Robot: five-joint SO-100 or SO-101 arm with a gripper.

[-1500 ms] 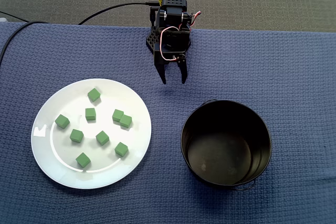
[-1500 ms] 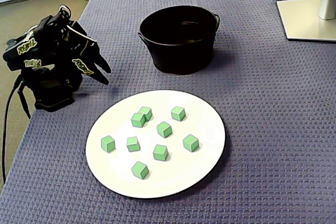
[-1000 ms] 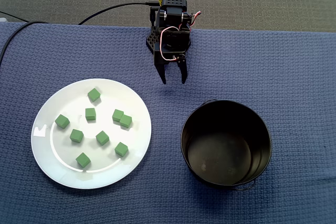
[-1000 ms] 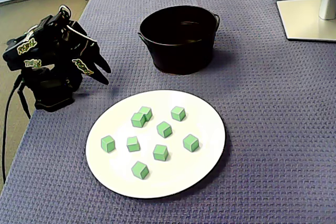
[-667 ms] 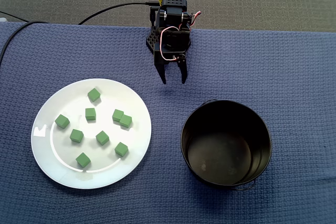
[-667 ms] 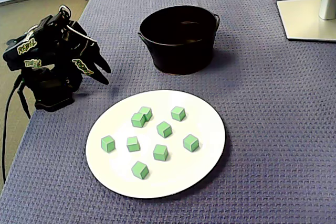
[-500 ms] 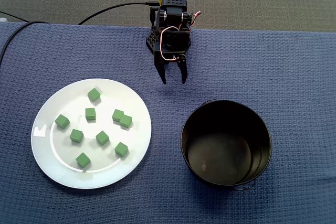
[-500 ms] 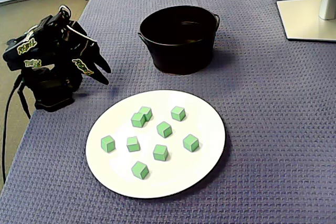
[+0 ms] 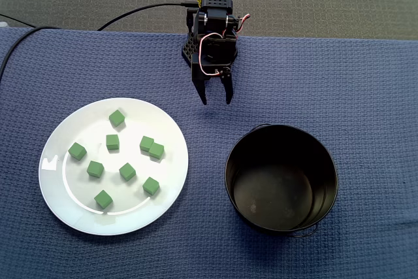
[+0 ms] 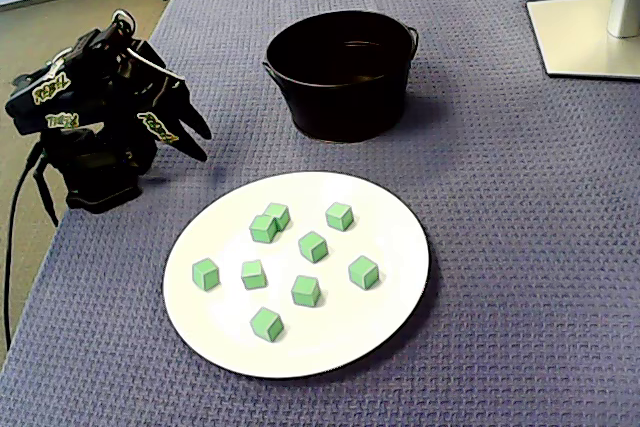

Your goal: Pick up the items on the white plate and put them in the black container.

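Note:
Several small green cubes lie scattered on a round white plate at the left of a fixed view; two of them touch. In the other fixed view the cubes sit on the plate near the front. The black container stands empty to the plate's right, and it is behind the plate in the other view. My gripper hangs open and empty over the cloth beyond both, folded back by the arm's base. From the side, the gripper is left of the plate.
A blue woven cloth covers the table. The arm's black cable runs off to the left past the table's far edge. A pale monitor foot stands at the far right corner in the side view.

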